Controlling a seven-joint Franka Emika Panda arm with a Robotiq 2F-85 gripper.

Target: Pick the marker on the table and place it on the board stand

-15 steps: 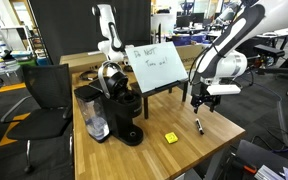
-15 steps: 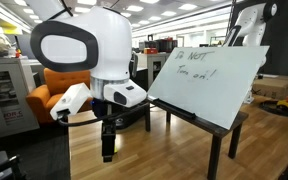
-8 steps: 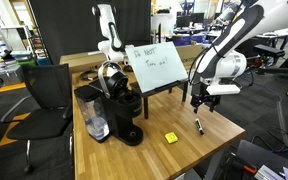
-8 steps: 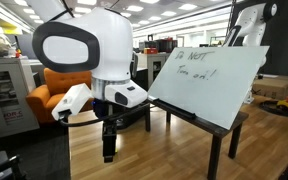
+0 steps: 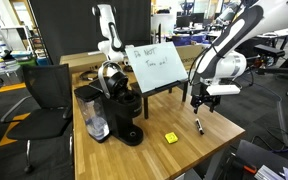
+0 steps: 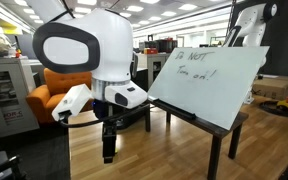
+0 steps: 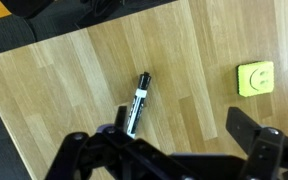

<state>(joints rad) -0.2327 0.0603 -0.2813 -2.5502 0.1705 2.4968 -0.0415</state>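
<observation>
The fingers (image 7: pixel 246 125) are wide open and hold nothing, and the marker (image 7: pixel 137 103) lies on the tabletop (image 7: pixel 64 80) at 9 o'clock from the yellow block (image 7: pixel 255 77), so coming down off-centre may bump it and roll it away.

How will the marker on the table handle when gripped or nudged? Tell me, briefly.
The marker looks like a stiff round barrel lying flat on the table, so a sideways nudge would probably roll it. Thin and small, it is likely light for the open gripper. Its smooth-looking body might slip unless pinched squarely.
</observation>
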